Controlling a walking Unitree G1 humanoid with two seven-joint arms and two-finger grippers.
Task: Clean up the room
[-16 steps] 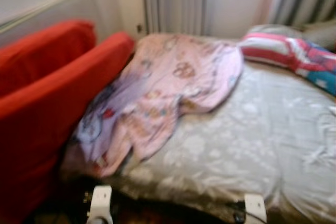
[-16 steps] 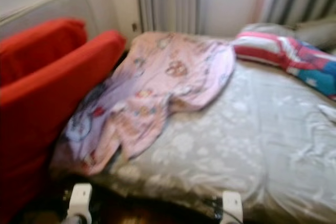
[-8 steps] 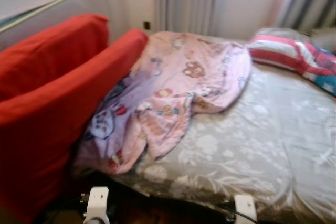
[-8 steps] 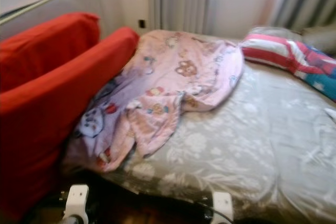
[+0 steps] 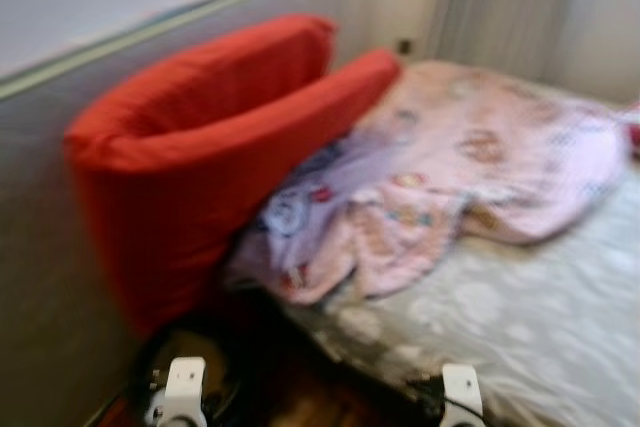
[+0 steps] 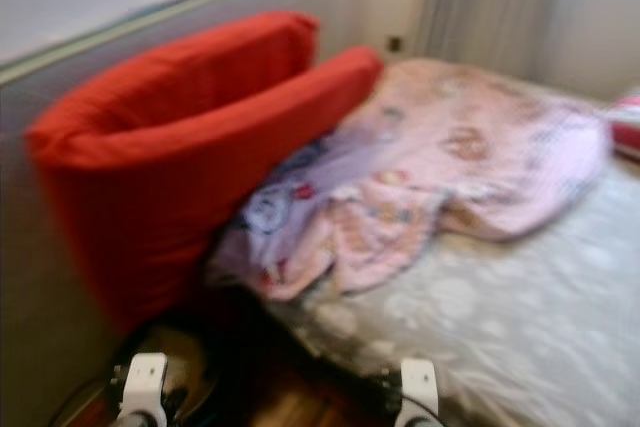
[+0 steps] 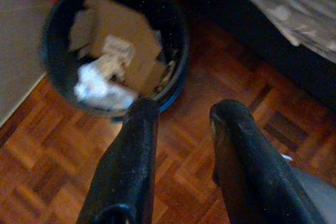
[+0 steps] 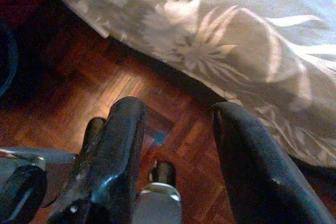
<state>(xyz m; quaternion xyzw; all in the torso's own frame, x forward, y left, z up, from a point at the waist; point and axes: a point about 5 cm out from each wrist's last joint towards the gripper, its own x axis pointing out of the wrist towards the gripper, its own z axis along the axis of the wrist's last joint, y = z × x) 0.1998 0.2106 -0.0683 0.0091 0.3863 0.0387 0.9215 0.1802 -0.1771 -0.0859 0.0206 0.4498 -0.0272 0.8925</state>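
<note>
Both sets of fingers hang open and empty: left gripper [image 7: 181, 129] over the trash bin [image 7: 113, 45], right gripper [image 8: 178, 145] by the bed [image 5: 520, 317]. The pink blanket [image 5: 450, 182] sits mid-frame, crumpled against the red cushion [image 5: 220, 137]. Everything's blurry, so I could easily kick the bin over.

left gripper [image 7: 181, 116]: hangs low at 7 o'clock, fingers parted, empty | right gripper [image 8: 178, 124]: low at 5 o'clock, fingers parted, empty
</note>
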